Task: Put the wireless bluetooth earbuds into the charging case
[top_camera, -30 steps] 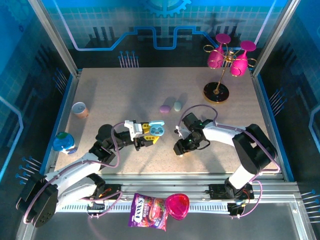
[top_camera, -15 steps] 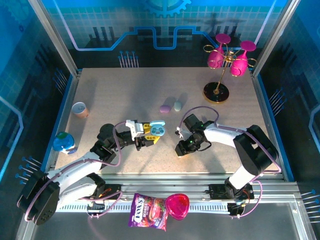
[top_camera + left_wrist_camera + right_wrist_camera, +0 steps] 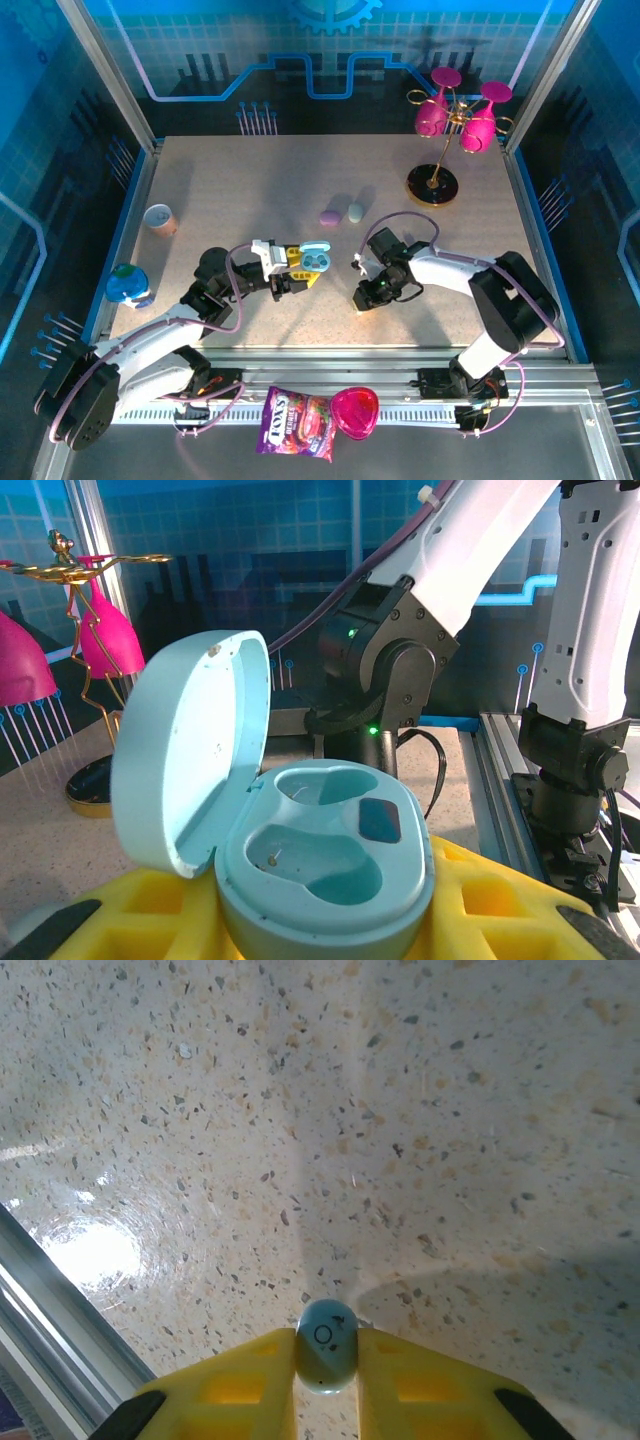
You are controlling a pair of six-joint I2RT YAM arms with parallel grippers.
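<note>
From above, the left pincer [image 3: 303,272] holds an open pale blue pebble-shaped plastic charging case [image 3: 315,260] mid-table, with the right pincer [image 3: 362,298] pointing down at the speckled beige table [image 3: 220,190] nearby. The left wrist view shows that case [image 3: 320,870] clamped between yellow fingers [image 3: 500,915], lid tipped up, both wells empty. The right wrist view shows the right pincer [image 3: 326,1365] closed on a tiny light blue plastic earbud [image 3: 326,1343].

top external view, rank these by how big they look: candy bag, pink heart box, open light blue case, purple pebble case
1. purple foil candy bag
2. glossy pink heart-shaped box
3. open light blue plastic charging case
4. small purple pebble-shaped case
</note>
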